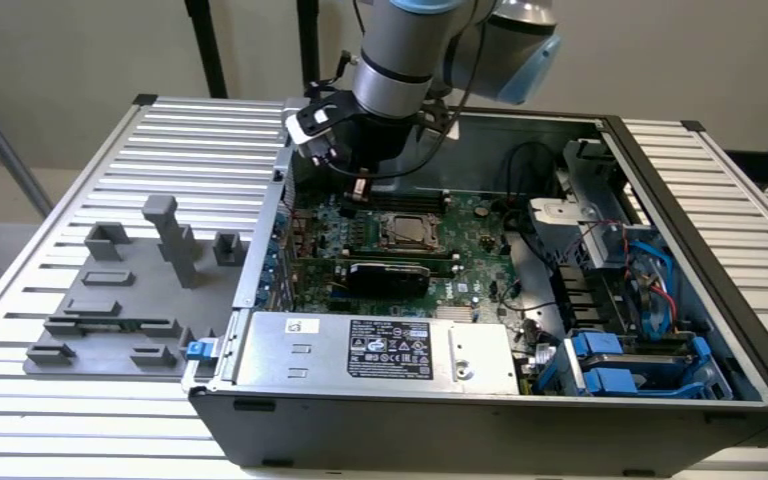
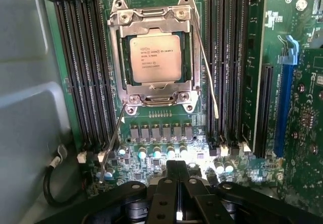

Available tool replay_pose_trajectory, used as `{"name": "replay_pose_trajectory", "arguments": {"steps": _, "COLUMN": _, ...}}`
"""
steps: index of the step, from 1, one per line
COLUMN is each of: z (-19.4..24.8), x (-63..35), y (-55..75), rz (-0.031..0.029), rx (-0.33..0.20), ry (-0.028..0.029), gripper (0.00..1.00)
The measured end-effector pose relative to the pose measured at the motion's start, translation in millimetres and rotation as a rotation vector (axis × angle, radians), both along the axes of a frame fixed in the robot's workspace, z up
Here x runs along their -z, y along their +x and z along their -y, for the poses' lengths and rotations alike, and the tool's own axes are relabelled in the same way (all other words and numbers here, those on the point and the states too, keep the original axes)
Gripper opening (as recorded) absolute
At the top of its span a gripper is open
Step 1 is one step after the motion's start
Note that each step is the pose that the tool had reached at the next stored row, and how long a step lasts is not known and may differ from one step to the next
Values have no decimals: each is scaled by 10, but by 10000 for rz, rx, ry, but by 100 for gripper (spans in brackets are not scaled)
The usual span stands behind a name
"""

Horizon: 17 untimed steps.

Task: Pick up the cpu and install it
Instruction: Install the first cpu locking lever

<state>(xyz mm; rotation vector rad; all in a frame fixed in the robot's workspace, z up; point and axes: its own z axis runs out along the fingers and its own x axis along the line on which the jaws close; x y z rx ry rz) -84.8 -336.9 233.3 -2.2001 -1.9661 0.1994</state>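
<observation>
The cpu (image 2: 155, 57), a silvery-white square with small print, lies flat in the motherboard socket under the metal socket frame (image 2: 151, 18). Two thin wire levers (image 2: 207, 70) stand loose beside the frame. In the exterior view the cpu (image 1: 407, 230) sits in the middle of the green board inside the open computer case. My gripper (image 1: 361, 186) hangs above the board, just to the left of the socket in the exterior view. Its black fingers (image 2: 169, 183) are pressed together, so the gripper (image 2: 176, 179) is shut with nothing between them. It is apart from the cpu.
Black memory slots (image 2: 83, 67) flank the socket on both sides. A silver labelled power-supply box (image 1: 377, 350) fills the case's front. Cables and blue drive bays (image 1: 624, 365) crowd the exterior view's right. A grey fixture plate (image 1: 117, 300) lies on the ribbed table at the left.
</observation>
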Motion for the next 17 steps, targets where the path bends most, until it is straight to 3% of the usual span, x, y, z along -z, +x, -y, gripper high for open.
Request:
{"name": "replay_pose_trajectory", "arguments": {"steps": 3, "z": 0, "x": 0, "y": 0, "rz": 1, "rx": 411, "ry": 33, "gripper": 11}}
{"name": "replay_pose_trajectory", "arguments": {"steps": 5, "z": 0, "x": 1, "y": 0, "rz": 0, "rx": 632, "ry": 92, "gripper": 11}}
{"name": "replay_pose_trajectory", "arguments": {"steps": 17, "z": 0, "x": -11, "y": -6, "rz": -16, "rx": 1543, "ry": 734, "gripper": 11}}
